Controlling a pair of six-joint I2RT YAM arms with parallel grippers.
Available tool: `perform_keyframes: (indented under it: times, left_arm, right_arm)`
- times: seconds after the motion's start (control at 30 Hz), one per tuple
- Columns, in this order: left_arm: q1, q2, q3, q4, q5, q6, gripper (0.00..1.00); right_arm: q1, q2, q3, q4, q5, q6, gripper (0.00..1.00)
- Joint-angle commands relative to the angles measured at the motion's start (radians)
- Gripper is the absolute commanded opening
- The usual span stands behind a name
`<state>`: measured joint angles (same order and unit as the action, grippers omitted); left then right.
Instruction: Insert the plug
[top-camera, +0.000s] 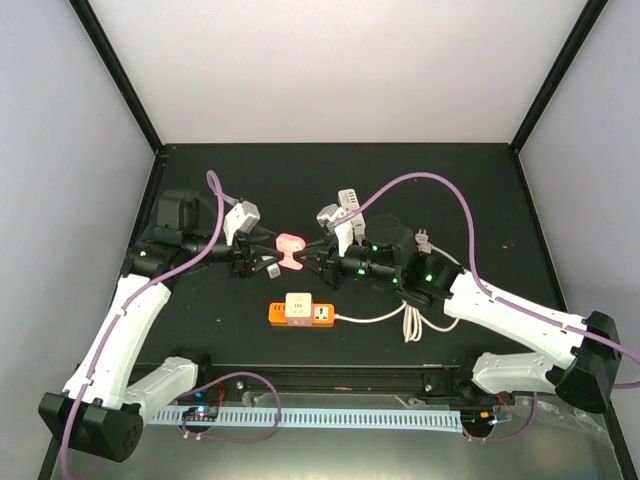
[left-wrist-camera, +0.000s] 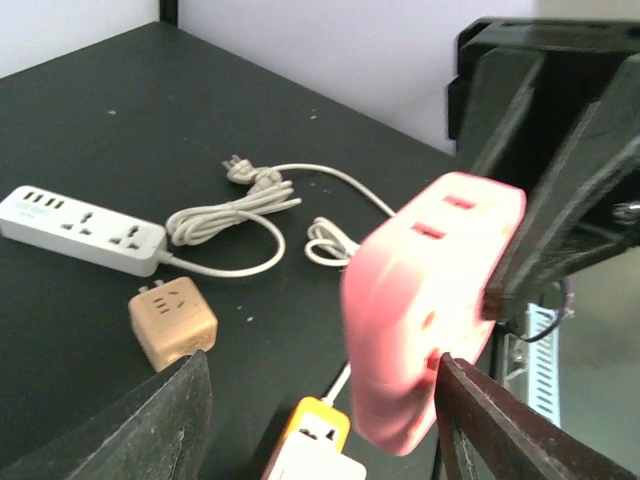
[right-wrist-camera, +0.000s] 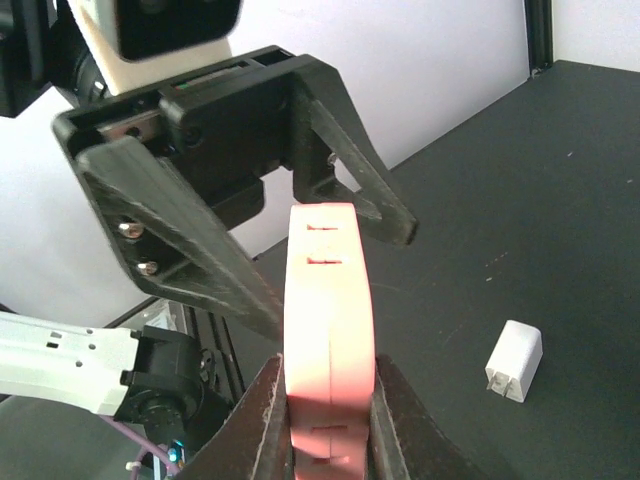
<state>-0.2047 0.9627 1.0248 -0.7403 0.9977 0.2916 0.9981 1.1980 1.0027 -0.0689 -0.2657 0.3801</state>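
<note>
Black tabletop (top-camera: 280, 170) below, I see my right gripper (right-wrist-camera: 330, 440) pinching the pink adapter (right-wrist-camera: 325, 300) tight, while my left gripper (left-wrist-camera: 325, 425) stands part-open around it, seemingly not touching.

Clad in white shells (top-camera: 118, 335) on black joints (top-camera: 375, 262), green LEDs (top-camera: 143, 254) lit; trailing purple cables (top-camera: 440, 183); tipped with black angular claw fingers (right-wrist-camera: 170, 225), silver screws (right-wrist-camera: 128, 230)

Pink plug (right-wrist-camera: 328, 320): smooth glossy plstc.
</note>
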Motion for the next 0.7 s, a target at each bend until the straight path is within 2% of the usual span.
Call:
perform_keyframes:
  times: [0.0, 0.4, 0.67]
  left_arm:
    - [-0.006, 0.017, -0.005, 0.039, -0.090, -0.020, 0.61]
    - [0.004, 0.051, 0.009, 0.050, -0.169, -0.075, 0.48]
    - [0.009, 0.084, 0.010, 0.050, -0.331, -0.094, 0.42]
  right_arm:
    - [0.020, 0.014, 0.046, -0.005, 0.054, -0.025, 0.01]
    - [0.063, 0.011, 0.054, -0.034, 0.107, -0.060, 0.01]
    - [0.065, -0.011, 0.043, -0.040, 0.119, -0.065, 0.01]
